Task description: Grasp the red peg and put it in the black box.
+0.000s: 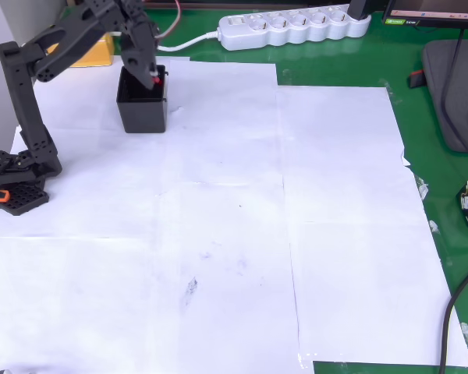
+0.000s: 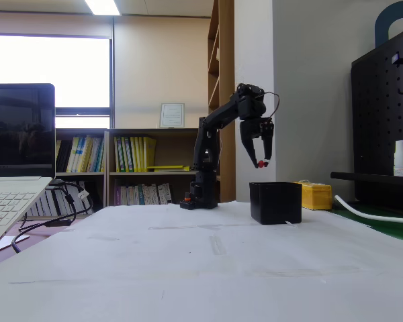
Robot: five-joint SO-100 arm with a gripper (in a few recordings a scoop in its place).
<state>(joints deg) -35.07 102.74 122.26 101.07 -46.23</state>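
White paper sheets cover the near tabletop, taped over a green mat. Further back the black box stands open-topped on the paper, with a yellow box just behind it in the fixed view. Above the black box the gripper points down, its two fingers closed on the red peg, which hangs clear of the rim. In the overhead view the peg sits over the box opening. Behind, the black arm rises from its base near a bookshelf. A white power strip lies at the far table edge.
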